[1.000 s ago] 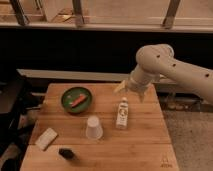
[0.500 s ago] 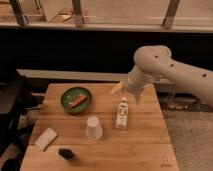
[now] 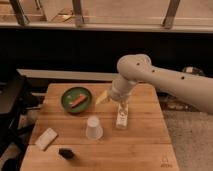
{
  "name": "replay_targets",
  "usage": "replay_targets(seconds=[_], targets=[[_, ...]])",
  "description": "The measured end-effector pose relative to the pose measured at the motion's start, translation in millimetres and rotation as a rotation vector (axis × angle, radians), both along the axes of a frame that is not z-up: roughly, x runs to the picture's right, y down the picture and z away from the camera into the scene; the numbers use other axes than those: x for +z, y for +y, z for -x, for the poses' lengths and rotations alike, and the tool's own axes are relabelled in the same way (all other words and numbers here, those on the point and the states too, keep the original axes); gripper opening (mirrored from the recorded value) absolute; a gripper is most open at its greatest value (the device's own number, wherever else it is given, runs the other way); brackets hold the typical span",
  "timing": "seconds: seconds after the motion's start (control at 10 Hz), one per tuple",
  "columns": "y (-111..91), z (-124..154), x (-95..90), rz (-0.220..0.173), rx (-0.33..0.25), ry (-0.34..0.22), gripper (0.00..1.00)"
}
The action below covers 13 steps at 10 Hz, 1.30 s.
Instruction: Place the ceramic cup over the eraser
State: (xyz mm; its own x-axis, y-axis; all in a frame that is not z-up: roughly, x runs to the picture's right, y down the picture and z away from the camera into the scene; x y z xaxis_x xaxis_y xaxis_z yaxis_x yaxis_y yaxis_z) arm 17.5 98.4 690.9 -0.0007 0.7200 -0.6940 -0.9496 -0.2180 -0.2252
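Note:
The white ceramic cup [image 3: 93, 127] stands with its wide end down near the middle of the wooden table [image 3: 145, 145]. The small black eraser [image 3: 66, 153] lies at the front left, apart from the cup. My gripper [image 3: 103, 97] hangs at the end of the white arm, above the table, behind and a little right of the cup, between the green plate and the small bottle. It holds nothing that I can see.
A green plate [image 3: 67, 102] with an orange carrot-like piece [image 3: 79, 100] sits at the back left. A small white-labelled bottle [image 3: 121, 116] stands right of the cup. A pale flat block [image 3: 46, 138] lies at the left edge. A dark chair stands left of the table.
The arm has swung left and down, bringing my gripper from above the bottle toward the space behind the cup. The things on the table have not moved.

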Motion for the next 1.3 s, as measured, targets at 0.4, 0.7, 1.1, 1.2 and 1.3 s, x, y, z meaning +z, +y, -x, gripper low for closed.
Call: replay_targets(seconds=[0.4,0.7,1.1,1.2,1.3], targets=[[37,41,16.1,0.01,-0.154,-0.032,0.8],[56,60,28.0,0.03,-0.211,-0.033,0.8],[79,79,44.6,0.077,-0.239,-0.036,0.8],[86,80,47.5,0.093,-0.241,-0.031,0.8],[94,81,50.9,0.116,-0.239,-0.024,0.8]])
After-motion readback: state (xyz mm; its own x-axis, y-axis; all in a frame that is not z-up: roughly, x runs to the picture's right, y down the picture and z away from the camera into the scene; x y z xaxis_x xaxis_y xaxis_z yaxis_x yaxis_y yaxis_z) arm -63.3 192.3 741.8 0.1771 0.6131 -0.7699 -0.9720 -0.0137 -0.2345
